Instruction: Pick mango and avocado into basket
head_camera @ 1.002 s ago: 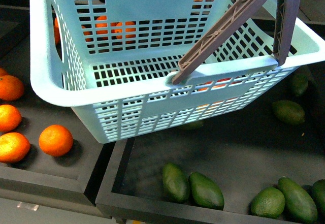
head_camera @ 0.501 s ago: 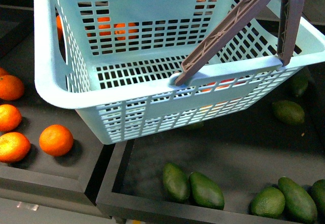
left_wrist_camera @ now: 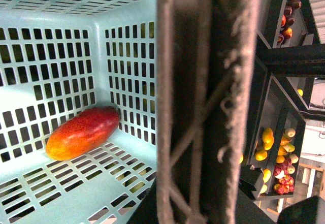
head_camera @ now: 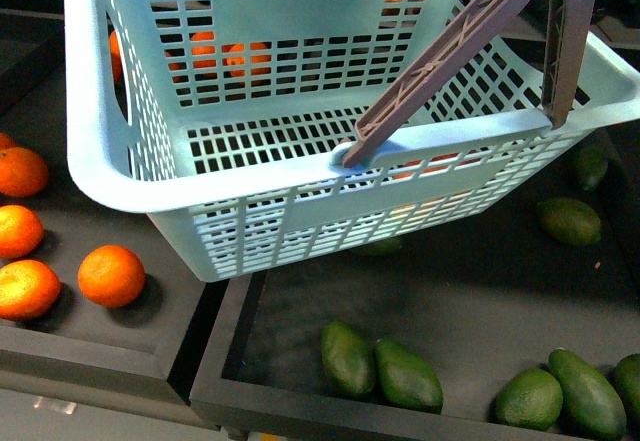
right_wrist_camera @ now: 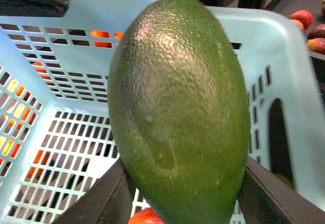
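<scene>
The right gripper (right_wrist_camera: 185, 196) is closed on the avocado (right_wrist_camera: 177, 112), its dark fingers (right_wrist_camera: 96, 201) pressing the fruit's lower end from both sides. The light teal basket (right_wrist_camera: 299, 82) lies open directly beneath this gripper, a red bit of the mango (right_wrist_camera: 144, 216) showing under the held fruit. In the left wrist view, a brown basket handle (left_wrist_camera: 203, 102) sits right against the camera. The left gripper's fingers cannot be made out there, so its grip cannot be told. Beyond the handle, the mango rests in a floor corner against the slotted wall. Loose avocados (head_camera: 405, 373) and oranges (head_camera: 110, 274) lie in trays under the tilted basket.
</scene>
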### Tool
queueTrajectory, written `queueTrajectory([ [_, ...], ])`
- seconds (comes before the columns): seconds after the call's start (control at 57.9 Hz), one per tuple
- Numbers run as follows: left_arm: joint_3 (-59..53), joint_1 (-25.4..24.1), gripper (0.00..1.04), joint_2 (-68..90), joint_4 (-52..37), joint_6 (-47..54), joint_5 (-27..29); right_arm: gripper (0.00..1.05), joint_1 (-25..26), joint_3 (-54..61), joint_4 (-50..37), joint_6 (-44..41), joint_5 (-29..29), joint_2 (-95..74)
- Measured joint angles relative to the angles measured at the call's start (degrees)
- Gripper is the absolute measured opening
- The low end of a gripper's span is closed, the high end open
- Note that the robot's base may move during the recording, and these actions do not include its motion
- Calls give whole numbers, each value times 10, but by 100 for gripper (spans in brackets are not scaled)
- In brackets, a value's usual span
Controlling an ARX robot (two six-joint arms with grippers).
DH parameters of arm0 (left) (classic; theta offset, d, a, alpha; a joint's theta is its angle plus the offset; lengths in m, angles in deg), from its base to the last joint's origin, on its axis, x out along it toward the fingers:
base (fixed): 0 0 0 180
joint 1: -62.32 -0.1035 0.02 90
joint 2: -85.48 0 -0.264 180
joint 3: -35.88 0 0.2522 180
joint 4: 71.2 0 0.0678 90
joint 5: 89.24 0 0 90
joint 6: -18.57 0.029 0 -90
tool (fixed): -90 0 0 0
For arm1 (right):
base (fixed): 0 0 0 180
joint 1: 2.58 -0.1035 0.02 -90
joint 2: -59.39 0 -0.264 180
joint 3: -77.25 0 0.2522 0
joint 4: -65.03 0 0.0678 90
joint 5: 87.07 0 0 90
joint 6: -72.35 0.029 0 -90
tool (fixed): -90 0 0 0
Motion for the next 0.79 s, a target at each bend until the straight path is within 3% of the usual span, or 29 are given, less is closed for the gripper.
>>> queueTrajectory([
  [0.138, 0, 0, 5, 0, 0, 0, 0, 77, -23, -14, 8, 8, -50, -11],
  [0.259, -1, 0, 5, 0, 0, -1, 2, 99, 1, -14, 13, 42, -96, -5],
  [0.467, -1, 0, 5, 0, 0, 0, 2, 97, 104, 21, 45, 79, -165, 57],
  [0.501, -1, 0, 5, 0, 0, 0, 2, 96, 123, 39, 33, 81, -171, 72],
  [0.57, -1, -1, 5, 0, 0, 0, 2, 84, 160, 117, -101, 66, -172, 114],
  [0.639, -1, -1, 5, 0, 0, 0, 1, 72, 165, 193, -196, 56, -178, 167],
  [0.795, -1, 5, 5, 0, 0, 0, -1, 47, 143, 273, -233, 47, -185, 236],
])
